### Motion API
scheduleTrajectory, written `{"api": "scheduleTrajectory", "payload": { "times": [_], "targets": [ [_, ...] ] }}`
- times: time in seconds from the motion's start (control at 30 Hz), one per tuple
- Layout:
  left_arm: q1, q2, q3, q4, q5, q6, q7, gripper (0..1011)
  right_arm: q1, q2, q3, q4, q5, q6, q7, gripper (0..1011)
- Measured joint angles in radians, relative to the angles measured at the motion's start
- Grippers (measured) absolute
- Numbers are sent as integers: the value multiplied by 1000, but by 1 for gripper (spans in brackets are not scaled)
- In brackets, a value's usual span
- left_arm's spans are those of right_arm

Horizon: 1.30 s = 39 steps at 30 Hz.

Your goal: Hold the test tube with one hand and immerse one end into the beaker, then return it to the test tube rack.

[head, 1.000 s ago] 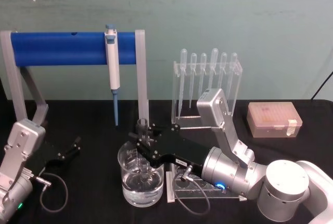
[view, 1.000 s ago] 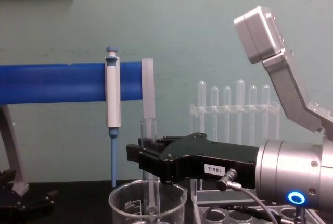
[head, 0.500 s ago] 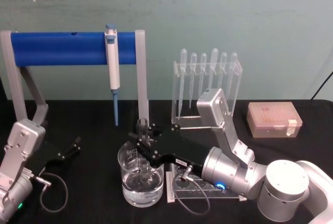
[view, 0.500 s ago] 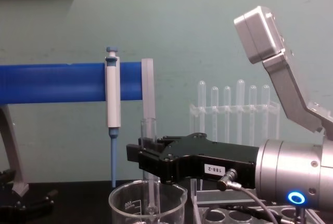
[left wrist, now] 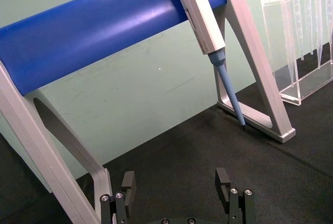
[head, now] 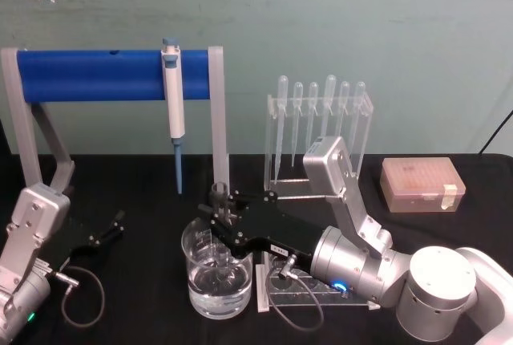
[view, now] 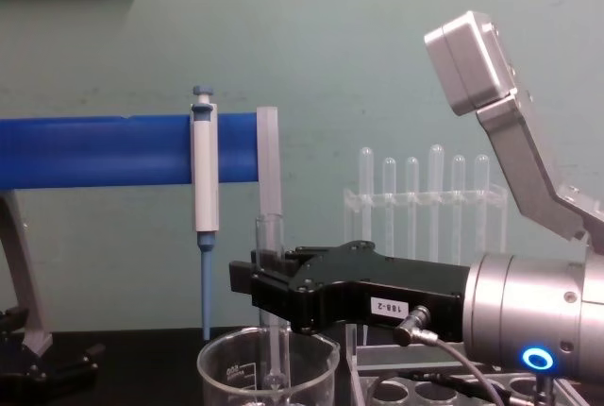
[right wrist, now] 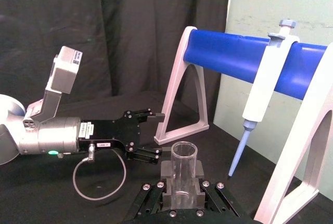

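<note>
The right pincer [view: 259, 283] is clamped on the upright test tube [view: 271, 234], whose lower end stands inside the beaker [head: 216, 289]; the left pincer [left wrist: 175, 179] sits parked at left, spread wide and empty

1. The test tube [view: 270, 236] is clear glass.
2. The beaker [head: 199, 281] is clear, with white printed marks.
3. The right pincer [head: 220, 221] is black, with a small white label.
4. The bench [head: 144, 180] is black.
5. The bar [head: 88, 75] is bright blue; the pipettor [head: 172, 108] white and blue.
</note>
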State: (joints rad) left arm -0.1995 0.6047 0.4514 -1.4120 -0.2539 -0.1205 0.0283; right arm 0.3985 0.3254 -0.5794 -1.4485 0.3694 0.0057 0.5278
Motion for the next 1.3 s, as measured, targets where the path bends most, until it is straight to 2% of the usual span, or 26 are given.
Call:
{"api": "scheduleTrajectory", "payload": {
  "times": [1.3],
  "targets": [
    [0, 0, 0, 0, 0, 0, 0, 1000, 0, 0, 0, 0, 0, 0, 0, 228]
  ]
}}
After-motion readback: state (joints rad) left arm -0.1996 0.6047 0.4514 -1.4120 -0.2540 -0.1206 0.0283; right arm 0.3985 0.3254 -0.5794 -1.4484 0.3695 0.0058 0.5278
